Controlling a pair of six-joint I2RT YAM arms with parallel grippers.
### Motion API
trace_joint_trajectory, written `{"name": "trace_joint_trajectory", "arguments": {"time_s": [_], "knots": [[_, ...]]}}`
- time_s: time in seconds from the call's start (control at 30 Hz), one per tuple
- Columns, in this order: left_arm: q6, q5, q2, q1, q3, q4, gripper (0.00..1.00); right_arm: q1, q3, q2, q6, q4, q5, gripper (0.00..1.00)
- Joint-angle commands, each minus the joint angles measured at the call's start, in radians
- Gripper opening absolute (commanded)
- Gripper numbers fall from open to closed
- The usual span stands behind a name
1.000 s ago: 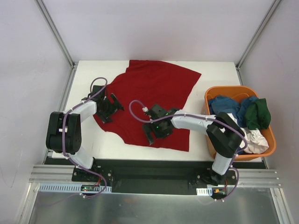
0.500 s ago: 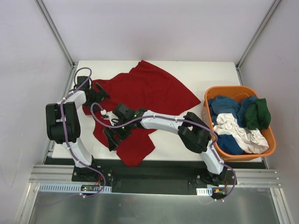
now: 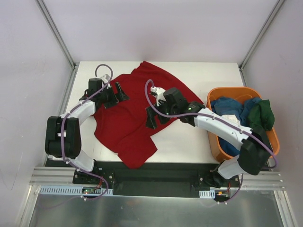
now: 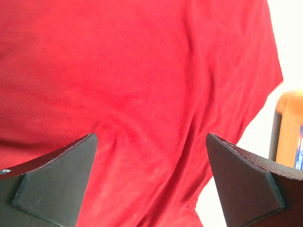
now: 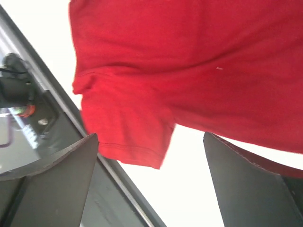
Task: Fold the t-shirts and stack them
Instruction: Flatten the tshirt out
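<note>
Right arm has pulled back from the near-left part of the red shirt to its right edge. Left arm has swung over its far-left part. Left jaws and right jaws are both spread, pinching nothing. The shirt lies rumpled left of the table middle, one flap at the near edge. It is unfolded, so a regrasp is likely. Right arm covers part of the orange basket and the shirts inside. Collar not findable, cloth contact unclear.

Looked like a robot lab: white table, alu posts at its far corners, bare walls around.
</note>
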Motion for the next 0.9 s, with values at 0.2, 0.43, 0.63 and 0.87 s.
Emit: {"name": "trace_joint_trajectory", "arguments": {"time_s": [0.2, 0.43, 0.63, 0.87], "knots": [[0.126, 0.294, 0.280, 0.016, 0.090, 0.347, 0.99, -0.010, -0.045, -0.107, -0.100, -0.022, 0.155, 0.97], [0.110, 0.362, 0.432, 0.038, 0.324, 0.327, 0.99, -0.053, -0.029, -0.102, -0.117, -0.026, 0.166, 0.97], [0.133, 0.294, 0.328, 0.033, 0.416, 0.256, 0.99, -0.134, -0.006, -0.072, -0.088, -0.011, 0.201, 0.97], [0.133, 0.219, 0.193, 0.033, 0.294, 0.212, 0.99, -0.235, 0.145, 0.115, -0.067, -0.042, 0.258, 0.97]]}}
